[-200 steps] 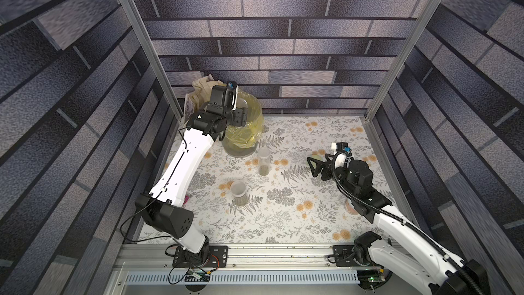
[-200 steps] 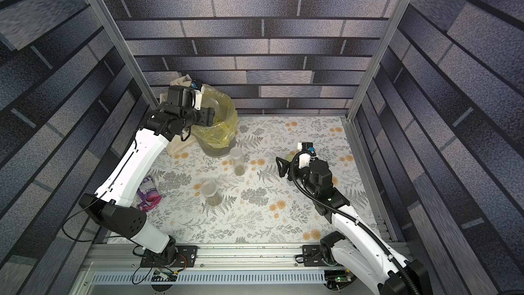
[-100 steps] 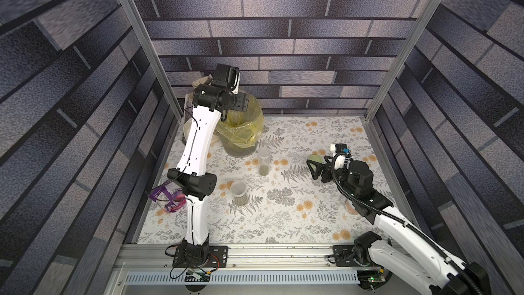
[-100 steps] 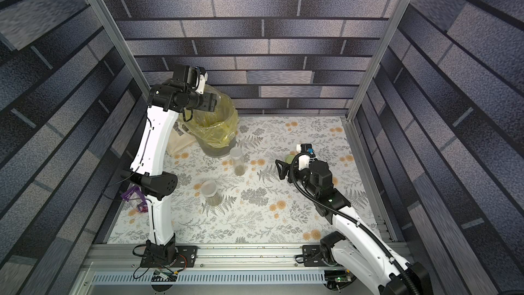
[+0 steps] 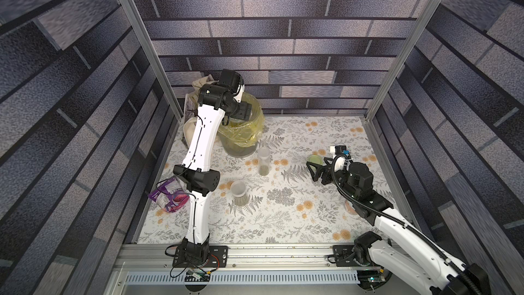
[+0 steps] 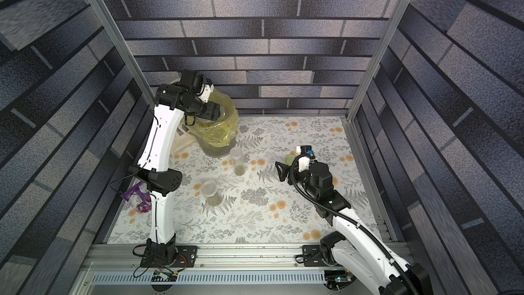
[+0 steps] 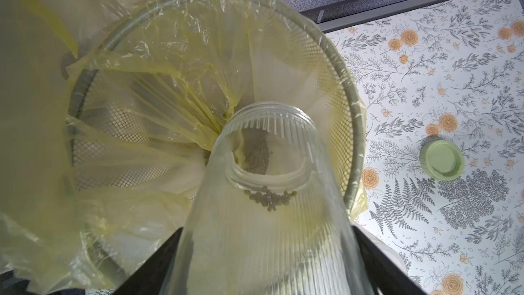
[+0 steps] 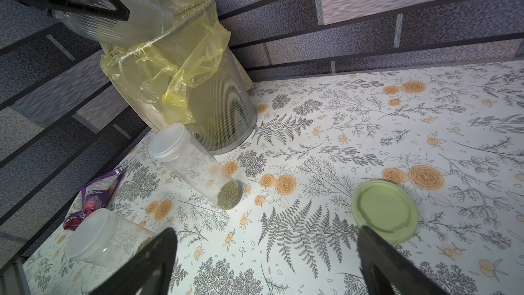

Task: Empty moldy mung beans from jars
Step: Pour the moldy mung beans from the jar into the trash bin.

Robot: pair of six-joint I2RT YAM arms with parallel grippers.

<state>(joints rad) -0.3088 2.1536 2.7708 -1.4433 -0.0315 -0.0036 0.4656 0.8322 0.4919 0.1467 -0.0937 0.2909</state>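
Observation:
My left gripper (image 7: pixel 268 225) is shut on a wide ribbed clear jar (image 7: pixel 269 245), held lidless and tipped mouth-down over the bin (image 7: pixel 351 103) with the yellow bag. A few mung beans (image 7: pixel 269 197) cling at its neck, and more lie in the bag below. Its pale green lid (image 8: pixel 384 215) lies flat on the table beside my open, empty right gripper (image 8: pixel 266 239). A tall narrow jar (image 5: pixel 263 161) and a short jar (image 5: pixel 238 192) stand lidded mid-table, each with beans at the bottom.
The mesh bin (image 5: pixel 241 137) stands in the back left corner, with a beige bag (image 5: pixel 198 86) behind it. A purple packet (image 5: pixel 170 194) lies by the left wall. A pinkish can (image 5: pixel 350 208) sits partly under my right arm. Frame posts edge the floral table.
My left arm has drawn up, its elbow swinging away from the left wall, while the jar stays over the bin. The right arm has barely moved.

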